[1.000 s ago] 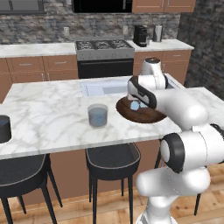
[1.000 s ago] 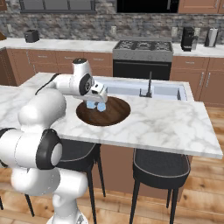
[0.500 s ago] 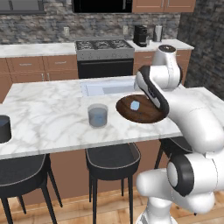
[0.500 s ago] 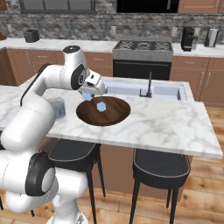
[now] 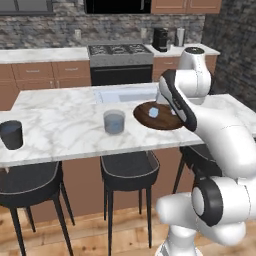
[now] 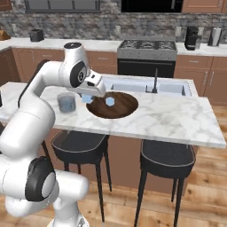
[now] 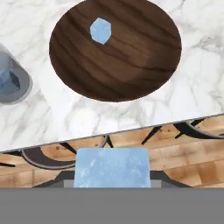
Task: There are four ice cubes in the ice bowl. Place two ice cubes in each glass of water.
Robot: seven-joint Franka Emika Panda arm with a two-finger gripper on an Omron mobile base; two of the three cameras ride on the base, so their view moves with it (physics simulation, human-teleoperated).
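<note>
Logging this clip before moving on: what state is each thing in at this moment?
Two-finger gripper: shut on a pale blue ice cube, lifted off the bowl.
Dark-brown wooden bowl: upright, one ice cube inside.
See-through grey glass: upright, water inside, a cube showing in it.
Dark grey glass: upright; contents cannot be told.

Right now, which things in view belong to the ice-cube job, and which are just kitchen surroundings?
Job:
- ice bowl, one ice cube left in it
- held ice cube in the claw
- clear glass, with what looks like a cube in it in the hand view
- dark glass

Surroundings:
- stools
- sink
- stove
- coffee maker
</note>
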